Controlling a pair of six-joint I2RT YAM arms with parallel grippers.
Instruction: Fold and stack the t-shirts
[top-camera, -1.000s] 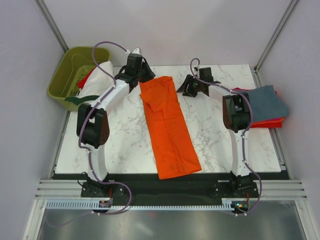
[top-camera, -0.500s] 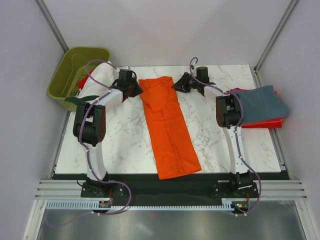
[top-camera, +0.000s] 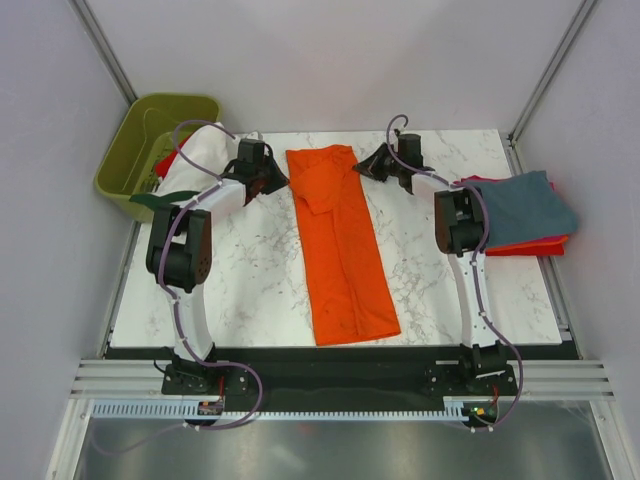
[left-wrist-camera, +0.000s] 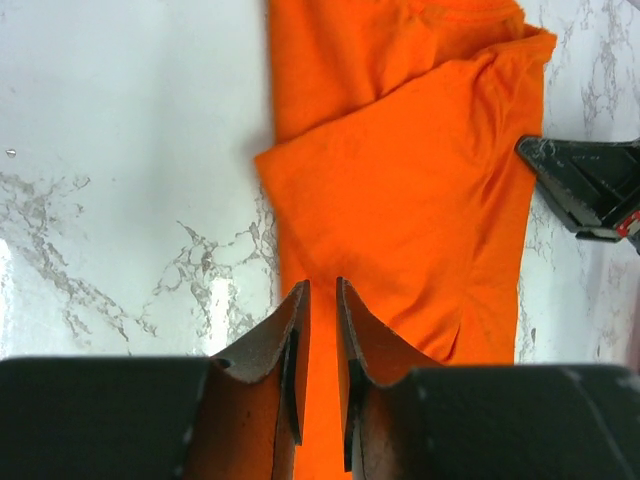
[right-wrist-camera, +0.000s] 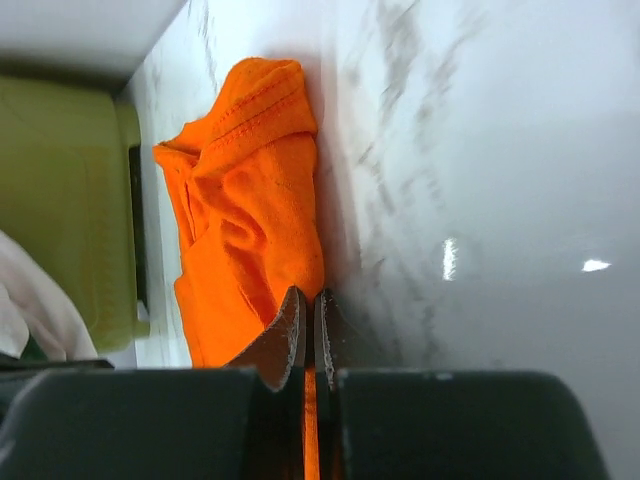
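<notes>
The bright orange cloth t-shirt lies flat in the middle of the white marble-patterned table. It is folded lengthwise into a long narrow strip that runs from the far side to the near edge, slanting slightly rightward as it comes nearer. Its collar end is the far one, and there a sleeve is folded in across the body.

The left gripper is at the far left corner of the strip. In its wrist view the jaws stand only a slit apart, with orange cloth showing through the slit from below, and it holds nothing. The right gripper is at the far right corner, directly across the shirt from the left one. Its jaws are pressed all but together on a thin sliver of orange fabric at the shirt's right edge.

At the table's right edge, well apart from the orange strip, folded shirts lie in a stack. A slate blue-grey t-shirt is on top, a red t-shirt shows under its near side, and a magenta t-shirt peeks out at the far left. Beyond the table's far left corner stands an olive-green plastic bin. A white t-shirt with dark green trim hangs over the bin's rim onto the table, just beside the left arm.
</notes>
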